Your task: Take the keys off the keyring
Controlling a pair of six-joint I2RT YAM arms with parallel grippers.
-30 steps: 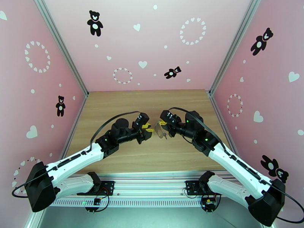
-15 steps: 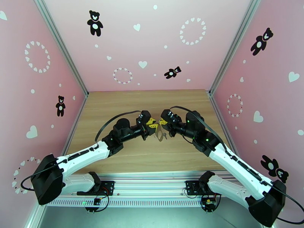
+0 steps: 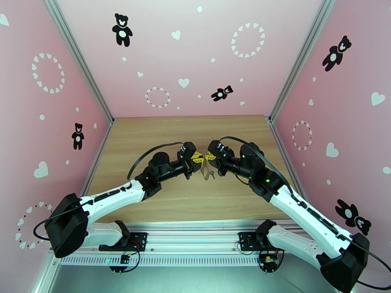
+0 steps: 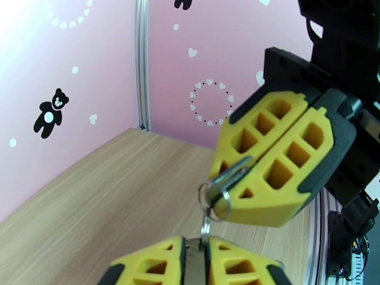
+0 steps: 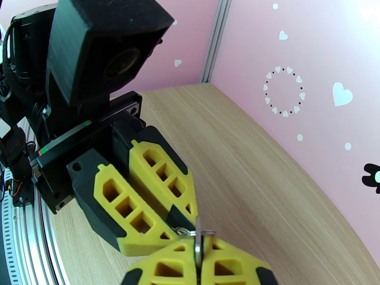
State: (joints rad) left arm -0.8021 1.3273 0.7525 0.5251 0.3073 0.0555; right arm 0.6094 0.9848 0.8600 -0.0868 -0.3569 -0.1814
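Above the middle of the table my left gripper [image 3: 198,157] and right gripper [image 3: 209,156] meet tip to tip. The keyring [image 3: 208,173] dangles just below them as a small pale loop. In the left wrist view the right gripper [image 4: 225,184] is shut on a flat silvery part of the keyring [image 4: 232,171], with a small wire ring around it. A flat, wider metal piece [image 4: 205,229] hangs face-on from that ring, and my left gripper's fingers are apart on either side of it. The right wrist view has the right gripper [image 5: 198,243] pinching metal, the left gripper [image 5: 183,226] touching its tip.
The wooden table [image 3: 161,137] is bare around the grippers. Pink walls with bear and heart stickers close off three sides [image 3: 185,54]. An aluminium rail [image 3: 195,240] with both arm bases runs along the near edge.
My left gripper has travelled right and slightly back to the right gripper's tips, its fingers apart around the hanging metal. The right arm has hardly moved.
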